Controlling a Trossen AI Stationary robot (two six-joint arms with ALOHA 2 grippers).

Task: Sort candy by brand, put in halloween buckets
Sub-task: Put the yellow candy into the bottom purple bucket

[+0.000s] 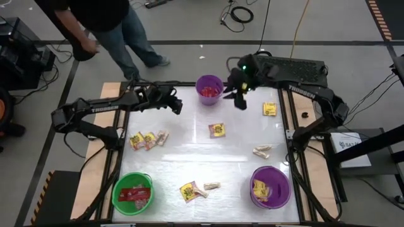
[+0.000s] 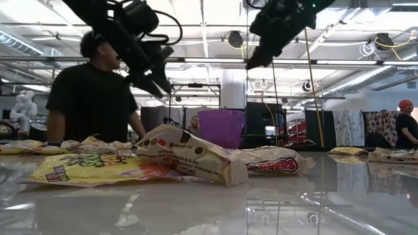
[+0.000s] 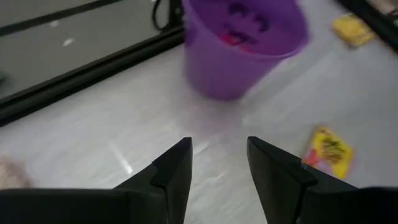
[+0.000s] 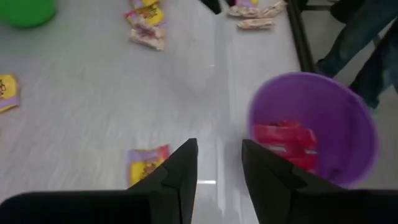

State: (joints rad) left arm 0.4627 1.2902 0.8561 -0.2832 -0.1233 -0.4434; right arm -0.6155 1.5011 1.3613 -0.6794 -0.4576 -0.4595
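Sweets are lying scattered across the white table [image 1: 189, 161], with the green bucket [image 1: 132, 193] and a purple bucket [image 1: 270, 187] sitting at its near corners, red packets in one, yellow in the other. Farther back, the left gripper [image 1: 177, 106] and right gripper [image 1: 240, 101] are hovering empty, fingers parted, either side of the far purple bucket [image 1: 209, 89] holding red packets [image 4: 287, 144]. A person [image 1: 104, 25] is standing beyond the table.

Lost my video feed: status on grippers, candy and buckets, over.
Left gripper and right gripper open, empty, beside far purple bucket. Red packets inside it. Yellow packet loose mid-table. Nothing in the way.
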